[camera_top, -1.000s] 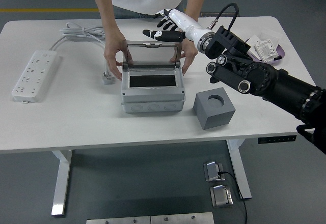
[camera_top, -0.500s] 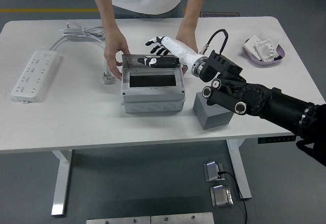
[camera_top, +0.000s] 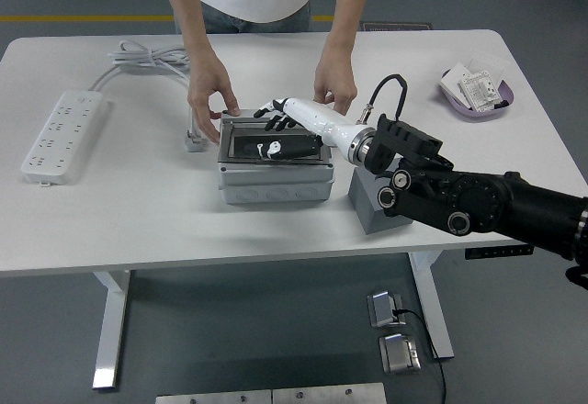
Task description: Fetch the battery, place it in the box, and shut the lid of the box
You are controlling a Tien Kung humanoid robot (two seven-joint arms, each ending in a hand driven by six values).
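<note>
Most of the task looks done: our right hand lies flat, fingers extended and grasping nothing, on the lid of the box, which seems down. We cannot see the battery, presumably inside. At 12 o'clock a person's hands steady the box's rear corners. At 3 o'clock sits a grey block.

box: grey matt plastic; table: smooth white; block: matt grey
</note>
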